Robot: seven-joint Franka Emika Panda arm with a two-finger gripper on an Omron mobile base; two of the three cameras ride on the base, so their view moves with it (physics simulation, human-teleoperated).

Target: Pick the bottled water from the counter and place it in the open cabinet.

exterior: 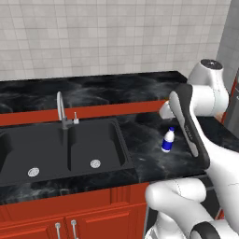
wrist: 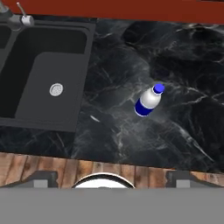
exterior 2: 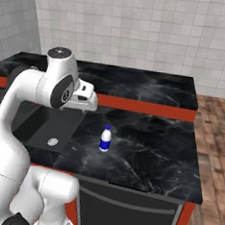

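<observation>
Nearest the base cameras, the white arm is seen rising and folding forward over the counter (exterior: 154,140). The gripper (wrist: 107,178) is held high above the stone, looking down, and its 2 fingers (wrist: 41,179) are spread wide with nothing between them.

Below and beyond it, the bottled water (exterior: 168,139) is found standing upright on the dark marble, right of the sink (exterior: 65,149), well apart from the gripper and touched by nothing. The blue cap and blue label band are plainly visible from the hand camera (from that high angle the bottle merely looks tilted).

Farther back, the faucet (exterior: 62,111) is mounted behind the sink basins, and the tiled wall (exterior: 116,37) closes the scene.

The step in hand is judged to be the approach, with no grasp yet made. Next, the spread fingers would need to be lowered and centred around the bottle's body, then closed, before any lift toward the cabinet.
</observation>
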